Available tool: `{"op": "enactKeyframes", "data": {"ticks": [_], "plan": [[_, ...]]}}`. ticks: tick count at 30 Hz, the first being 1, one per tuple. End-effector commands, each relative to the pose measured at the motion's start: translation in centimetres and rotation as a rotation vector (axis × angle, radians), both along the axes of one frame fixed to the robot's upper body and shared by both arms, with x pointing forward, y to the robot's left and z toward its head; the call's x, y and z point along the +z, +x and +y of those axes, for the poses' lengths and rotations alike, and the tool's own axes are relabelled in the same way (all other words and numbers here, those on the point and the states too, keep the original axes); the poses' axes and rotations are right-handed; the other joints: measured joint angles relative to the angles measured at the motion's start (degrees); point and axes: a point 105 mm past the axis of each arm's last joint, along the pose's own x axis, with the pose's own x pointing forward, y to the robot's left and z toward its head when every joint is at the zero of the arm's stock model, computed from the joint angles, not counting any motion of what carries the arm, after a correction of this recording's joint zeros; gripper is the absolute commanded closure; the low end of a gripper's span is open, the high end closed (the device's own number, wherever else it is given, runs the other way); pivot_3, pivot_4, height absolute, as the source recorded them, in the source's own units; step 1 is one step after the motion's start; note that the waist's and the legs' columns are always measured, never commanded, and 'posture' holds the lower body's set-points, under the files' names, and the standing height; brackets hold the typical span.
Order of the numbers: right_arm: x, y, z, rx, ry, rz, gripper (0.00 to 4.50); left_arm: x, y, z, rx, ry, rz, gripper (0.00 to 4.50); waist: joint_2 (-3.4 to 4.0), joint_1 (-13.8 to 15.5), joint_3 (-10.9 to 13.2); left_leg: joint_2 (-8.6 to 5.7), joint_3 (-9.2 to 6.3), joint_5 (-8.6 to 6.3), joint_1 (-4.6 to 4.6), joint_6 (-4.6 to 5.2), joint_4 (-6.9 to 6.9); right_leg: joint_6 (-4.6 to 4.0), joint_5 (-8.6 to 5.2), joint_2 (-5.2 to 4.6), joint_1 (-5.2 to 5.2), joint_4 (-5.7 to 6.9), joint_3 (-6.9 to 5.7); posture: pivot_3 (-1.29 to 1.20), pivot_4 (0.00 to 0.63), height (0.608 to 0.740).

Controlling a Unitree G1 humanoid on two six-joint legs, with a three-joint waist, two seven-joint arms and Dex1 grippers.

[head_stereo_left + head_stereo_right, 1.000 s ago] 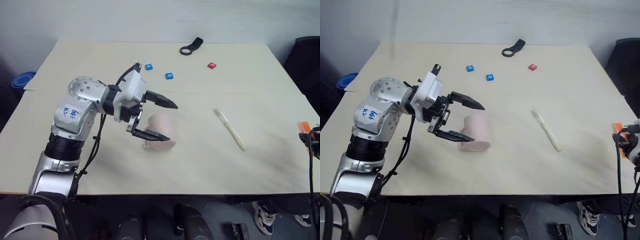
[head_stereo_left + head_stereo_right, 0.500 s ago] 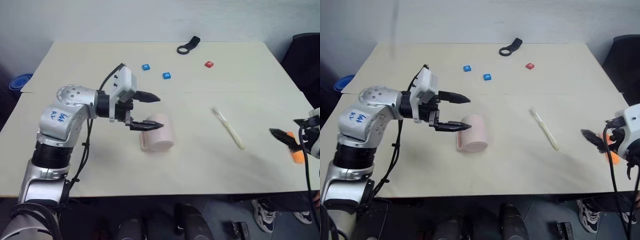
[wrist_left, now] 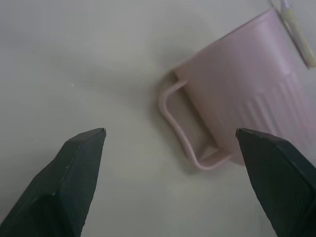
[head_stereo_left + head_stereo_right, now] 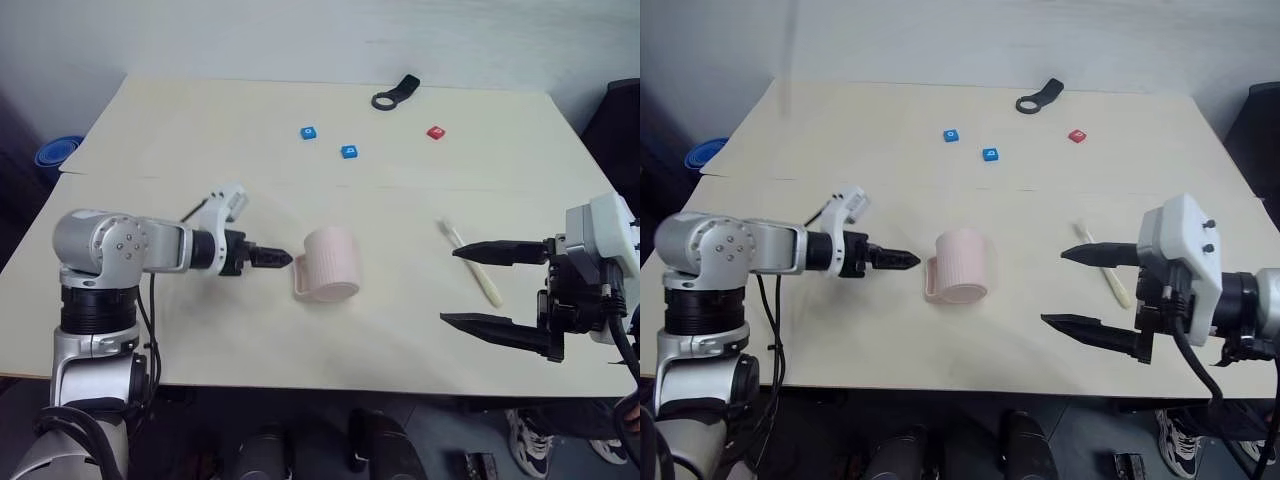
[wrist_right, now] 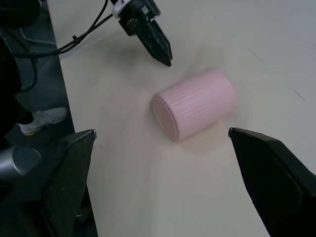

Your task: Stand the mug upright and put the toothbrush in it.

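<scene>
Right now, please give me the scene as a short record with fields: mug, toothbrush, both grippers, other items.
mug: lying on its side, handle toward left gripper
toothbrush: flat on table, right of mug
left gripper: open, beside handle, not touching
right gripper: open, empty, near toothbrush
other: two blue blocks, red block, black tool

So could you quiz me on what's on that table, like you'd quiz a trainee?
1. True or false: the pale pink ribbed mug stands upright.
2. Which tool is nearer the slim cream-white toothbrush: A the left tool, B the right tool?
3. Fill in: both tools are ____, holding nothing.

Key: 1 false, it lies on its side. 2 B. 3 open.
</scene>
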Motion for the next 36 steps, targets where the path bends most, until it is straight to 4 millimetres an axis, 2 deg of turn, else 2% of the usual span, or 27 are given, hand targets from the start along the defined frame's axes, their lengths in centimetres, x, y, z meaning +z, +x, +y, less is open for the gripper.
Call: {"op": "enactKeyframes", "data": {"ticks": [1,6,12,20,23,29,36], "plan": [[0.5,0.0,0.3,-0.009,0.005,-0.054,0.01,1.1,0.9,-1.5,0.005,-0.037,0.027,0.00,-0.05,0.2,0.0,-0.09,-0.05,0.02,-0.01,0.02,0.01,0.00,0.00,-0.07,0.00,0.00,-0.04,0.00,0.150,0.740],[0.4,0.1,0.4,-0.036,0.022,-0.069,0.01,0.4,0.5,-3.5,-0.066,0.033,0.092,0.00,-0.06,0.0,0.0,-0.28,-0.03,0.03,-0.01,0.04,-0.05,0.04,0.02,-0.29,0.00,0.04,-0.27,0.00,0.150,0.740],[0.3,0.3,0.4,-0.089,0.037,-0.103,0.01,-1.8,0.1,-4.1,-0.093,0.165,0.179,0.00,-0.05,0.0,0.0,-0.37,0.01,0.05,0.04,0.02,-0.05,0.04,0.02,-0.28,0.00,0.00,-0.44,0.00,0.150,0.740],[0.2,0.3,0.3,-0.140,0.047,-0.129,0.01,-2.7,1.3,-5.9,-0.067,0.204,0.237,0.00,-0.03,1.0,0.0,-0.59,-0.01,0.14,0.12,0.20,-0.04,0.10,0.05,-0.47,0.16,-0.14,-0.47,0.00,0.150,0.740],[0.4,0.2,0.4,-0.146,0.059,-0.135,0.00,-2.8,1.6,-6.3,-0.057,0.215,0.248,0.59,-0.03,1.4,0.0,-0.61,-0.04,0.14,0.23,0.23,-0.04,0.14,0.08,-0.49,0.34,-0.22,-0.50,0.00,0.150,0.740],[0.5,0.3,0.4,-0.159,0.057,-0.141,0.00,-2.7,2.2,-6.3,-0.027,0.231,0.251,2.33,-0.03,1.6,0.0,-0.61,-0.13,0.12,0.24,0.26,-0.05,0.16,0.08,-0.55,0.43,-0.31,-0.60,0.00,0.150,0.740],[0.6,0.6,0.2,-0.172,0.052,-0.146,0.00,-2.8,2.9,-5.3,0.031,0.243,0.250,4.36,-0.04,1.5,0.0,-0.60,-0.17,0.12,0.20,0.27,-0.05,0.17,0.09,-0.58,0.43,-0.34,-0.67,0.00,0.150,0.740]]}}
